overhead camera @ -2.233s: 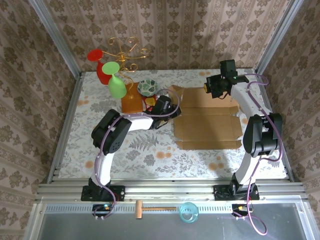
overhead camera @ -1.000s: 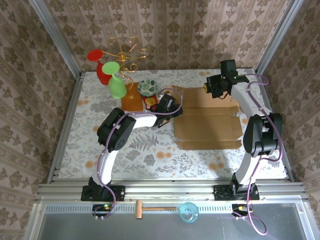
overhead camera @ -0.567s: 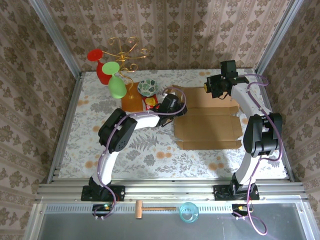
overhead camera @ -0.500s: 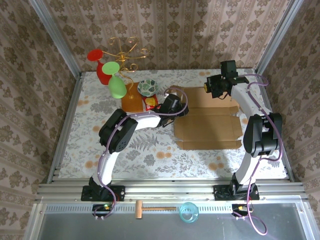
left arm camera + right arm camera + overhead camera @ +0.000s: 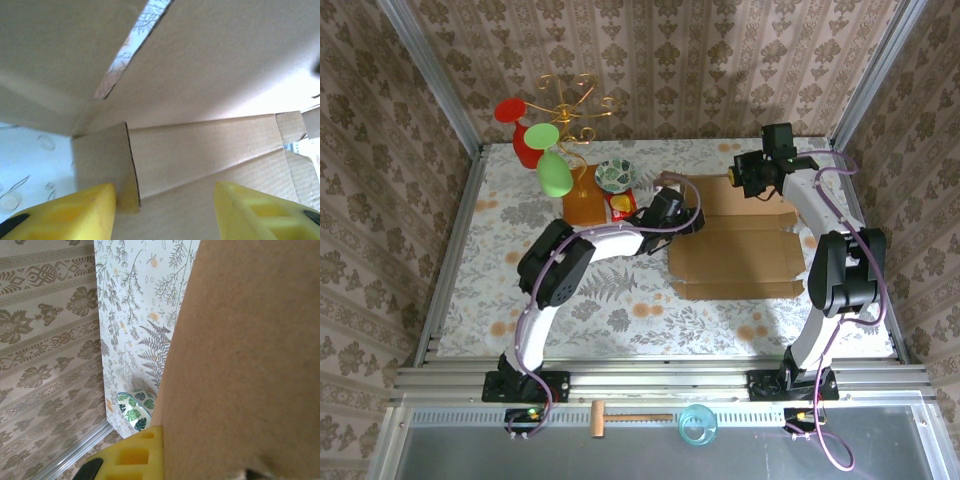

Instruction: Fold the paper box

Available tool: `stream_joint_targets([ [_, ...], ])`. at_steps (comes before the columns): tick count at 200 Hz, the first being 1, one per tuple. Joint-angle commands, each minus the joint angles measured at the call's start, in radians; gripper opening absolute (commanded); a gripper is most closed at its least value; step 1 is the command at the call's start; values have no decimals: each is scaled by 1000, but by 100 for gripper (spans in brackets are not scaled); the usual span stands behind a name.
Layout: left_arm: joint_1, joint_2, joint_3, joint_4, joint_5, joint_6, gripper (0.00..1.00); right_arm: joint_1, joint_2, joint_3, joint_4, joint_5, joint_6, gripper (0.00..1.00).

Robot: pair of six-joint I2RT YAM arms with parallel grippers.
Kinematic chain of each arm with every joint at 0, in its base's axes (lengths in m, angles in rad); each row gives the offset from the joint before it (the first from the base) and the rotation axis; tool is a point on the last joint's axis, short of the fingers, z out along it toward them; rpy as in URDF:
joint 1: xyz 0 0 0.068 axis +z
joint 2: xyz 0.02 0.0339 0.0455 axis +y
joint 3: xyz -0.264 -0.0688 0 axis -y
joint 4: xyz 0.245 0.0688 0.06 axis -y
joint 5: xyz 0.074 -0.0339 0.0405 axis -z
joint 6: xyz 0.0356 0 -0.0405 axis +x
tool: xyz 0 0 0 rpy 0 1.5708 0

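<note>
While the paper box [image 5: 735,250] lies opened out on the right half of the floral table [image 5: 600,300], an arm works at each of two edges.

The left gripper [image 5: 677,207] sits at the box's left edge. In its wrist view its yellow fingers [image 5: 75,210] stand apart, with a small upright cardboard tab between them that touches one finger. The right gripper [image 5: 757,183] is at the far edge, fingers closed on the raised far flap; its wrist view shows one finger flat against the cardboard. Left of the box are a patterned bowl [image 5: 616,175], a red-and-yellow packet [image 5: 622,205] and a wooden stand base [image 5: 584,205].
</note>
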Motion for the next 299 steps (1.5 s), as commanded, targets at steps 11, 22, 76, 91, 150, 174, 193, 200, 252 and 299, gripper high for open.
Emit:
stream_joint_targets([
  [11, -2, -295, -136, -26, -1, 48, 61, -10, -32, -34, -52, 27, -32, 0],
  [22, 1, -396, -191, -48, -1, 62, 62, -12, -42, -47, -9, 20, -48, 0],
  [76, 156, -680, -345, -243, 38, 133, 49, -14, -112, -129, 116, -1, -111, 0],
  [91, 217, -654, -363, -228, 96, 157, 42, -14, -123, -133, 111, -8, -128, 0],
  [150, 239, -333, -174, -220, 173, 389, 35, -14, -127, -181, 155, -47, -136, 0],
  [174, 237, -233, -136, -170, 166, 450, 40, -16, -117, -172, 156, -57, -163, 0],
  [193, 234, -186, -110, -134, 181, 469, 44, -16, -99, -163, 168, -81, -176, 0],
  [200, 231, -177, -106, -118, 187, 485, 45, -16, -93, -158, 167, -86, -181, 0],
  [252, 210, -149, -123, -43, 225, 640, 46, -28, -72, -139, 147, -120, -215, 0],
  [299, 199, -158, -176, 59, 326, 712, 47, -37, -64, -141, 165, -140, -222, 0],
])
